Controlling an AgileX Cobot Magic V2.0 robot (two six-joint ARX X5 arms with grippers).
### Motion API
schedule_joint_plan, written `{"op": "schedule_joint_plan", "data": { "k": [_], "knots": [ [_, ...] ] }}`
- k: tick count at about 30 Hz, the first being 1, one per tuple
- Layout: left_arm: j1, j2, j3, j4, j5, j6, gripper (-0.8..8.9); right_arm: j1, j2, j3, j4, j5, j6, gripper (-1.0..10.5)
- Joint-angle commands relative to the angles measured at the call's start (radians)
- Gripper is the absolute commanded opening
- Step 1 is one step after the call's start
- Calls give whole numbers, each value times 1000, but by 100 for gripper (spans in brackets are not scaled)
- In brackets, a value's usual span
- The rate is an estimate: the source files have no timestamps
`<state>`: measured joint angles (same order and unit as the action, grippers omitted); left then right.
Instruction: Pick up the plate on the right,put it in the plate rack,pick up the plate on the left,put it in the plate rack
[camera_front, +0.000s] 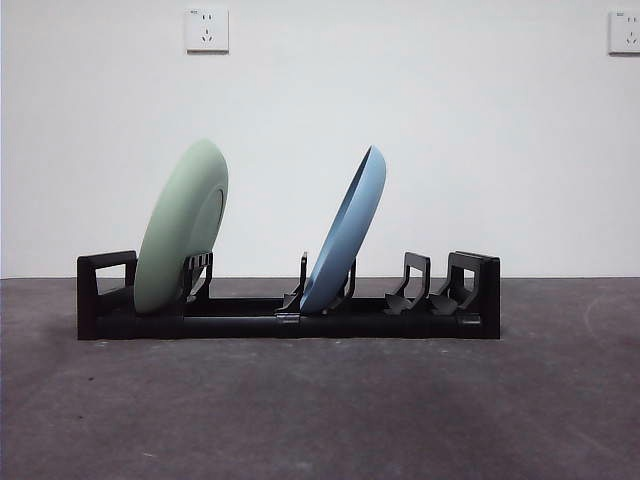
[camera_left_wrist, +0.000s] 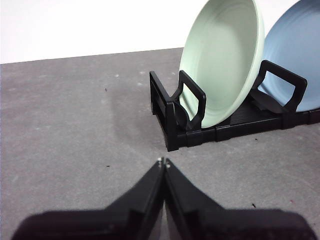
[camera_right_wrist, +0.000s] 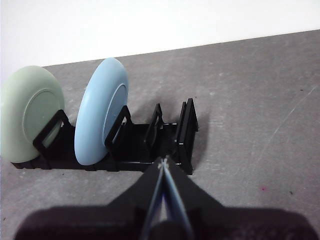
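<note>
Looking level across my grey table, I've got the long low black plastic plate rack with its boxy ends sitting square in the middle, and both plates are standing in it. The round pale green plate is at one end, tucked between the boxy end piece and the first pair of curved prongs, leaning over against those prongs so its rim is wedged low and it can't roll. The round light blue plate sits around mid-rack, caught between another pair of prongs and tilted the same way, well apart from the green one so the two don't touch. The prong pairs toward the far boxy end hold nothing. Neither arm shows in the front view, so I read both as pulled back and waiting. From my left wrist camera, the left gripper has its two black jaws pressed together at the tips with nothing between them, hanging over bare table near the green plate's end of the rack. From the right wrist camera, the right gripper is likewise pinched closed on nothing, sitting just off the rack's empty end. My judgement: with both plates seated in slots and both tools empty and clear of the rack, the job looks finished and nothing seems left to carry.
</note>
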<state>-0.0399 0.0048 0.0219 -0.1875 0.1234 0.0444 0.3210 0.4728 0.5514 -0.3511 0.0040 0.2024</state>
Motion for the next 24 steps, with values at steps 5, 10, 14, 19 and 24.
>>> {"op": "schedule_joint_plan", "data": {
  "k": [5, 10, 14, 19, 24],
  "knots": [
    [3, -3, -17, 8, 0, 8, -4, 2, -2, -8, 4, 3, 8, 3],
    [3, -3, -17, 8, 0, 8, -4, -7, -28, -8, -16, 8, -98, 3],
    [2, -3, -17, 8, 0, 8, -4, -77, -135, -21, -78, -24, -214, 3],
    [2, -3, -17, 8, 1, 8, -4, -203, -266, -109, -75, -110, -257, 3],
    [2, -3, -16, 8, 1, 8, -4, -275, -374, -272, 6, -109, -248, 3]
  ]
}}
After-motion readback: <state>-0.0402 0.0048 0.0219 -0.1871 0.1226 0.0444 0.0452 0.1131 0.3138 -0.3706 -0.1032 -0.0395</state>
